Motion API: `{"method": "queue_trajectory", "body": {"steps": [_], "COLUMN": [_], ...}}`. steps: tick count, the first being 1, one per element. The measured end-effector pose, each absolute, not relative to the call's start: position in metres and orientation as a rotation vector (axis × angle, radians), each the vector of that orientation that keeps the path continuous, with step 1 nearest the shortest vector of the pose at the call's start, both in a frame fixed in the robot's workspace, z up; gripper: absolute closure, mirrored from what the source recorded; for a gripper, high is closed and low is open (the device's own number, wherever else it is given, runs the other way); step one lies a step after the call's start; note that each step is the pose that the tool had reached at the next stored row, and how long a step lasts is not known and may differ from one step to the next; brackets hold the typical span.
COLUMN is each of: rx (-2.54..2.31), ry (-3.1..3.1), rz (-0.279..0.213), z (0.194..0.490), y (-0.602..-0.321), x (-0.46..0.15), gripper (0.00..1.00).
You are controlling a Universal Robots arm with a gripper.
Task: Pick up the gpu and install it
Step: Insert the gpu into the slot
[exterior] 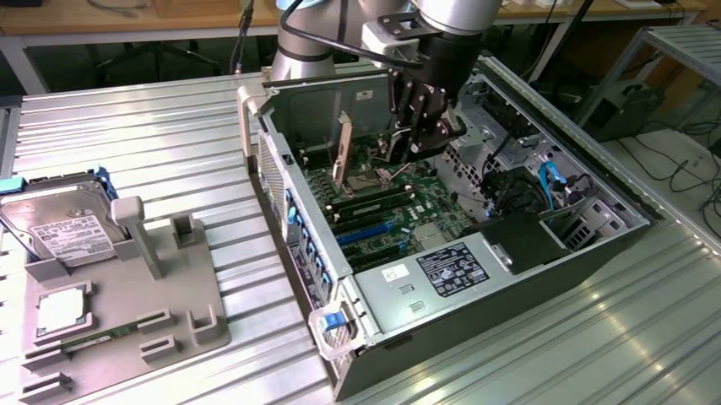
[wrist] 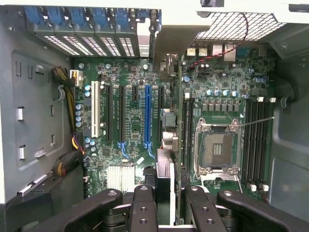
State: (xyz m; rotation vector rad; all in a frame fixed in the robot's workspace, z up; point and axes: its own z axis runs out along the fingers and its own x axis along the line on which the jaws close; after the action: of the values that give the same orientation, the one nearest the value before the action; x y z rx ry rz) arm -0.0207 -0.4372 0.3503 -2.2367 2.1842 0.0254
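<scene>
The gpu (wrist: 164, 170) shows edge-on in the wrist view as a thin card clamped between my two black fingers (wrist: 143, 205), so my gripper (wrist: 166, 195) is shut on it. It hangs over the motherboard (wrist: 120, 72), in line with a black slot between the long blue slot (wrist: 147, 116) and the CPU socket (wrist: 217, 145). Whether it touches the slot I cannot tell. In the exterior view my gripper (exterior: 420, 135) reaches down into the open computer case (exterior: 451, 278), and the card's pale metal bracket (exterior: 344, 135) stands upright near the case's rear wall.
On the exterior view's left, a grey fixture tray (exterior: 169, 278) carries a silver hard drive (exterior: 62, 224), a CPU (exterior: 62, 308) and a green memory stick (exterior: 96, 339). Blue cables (exterior: 552, 181) and drive bays crowd the case's far side. A white slot (wrist: 95, 116) lies beyond the blue one.
</scene>
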Motion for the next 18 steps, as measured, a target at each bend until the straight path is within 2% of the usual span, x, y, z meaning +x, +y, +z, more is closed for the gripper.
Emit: {"method": "queue_trajectory", "body": {"steps": [18], "rx": [-2.237], "ry": [2.184], "rz": [0.025], "z": [0.339], "y": [-0.438], "x": [-0.021], "gripper": [0.72]}}
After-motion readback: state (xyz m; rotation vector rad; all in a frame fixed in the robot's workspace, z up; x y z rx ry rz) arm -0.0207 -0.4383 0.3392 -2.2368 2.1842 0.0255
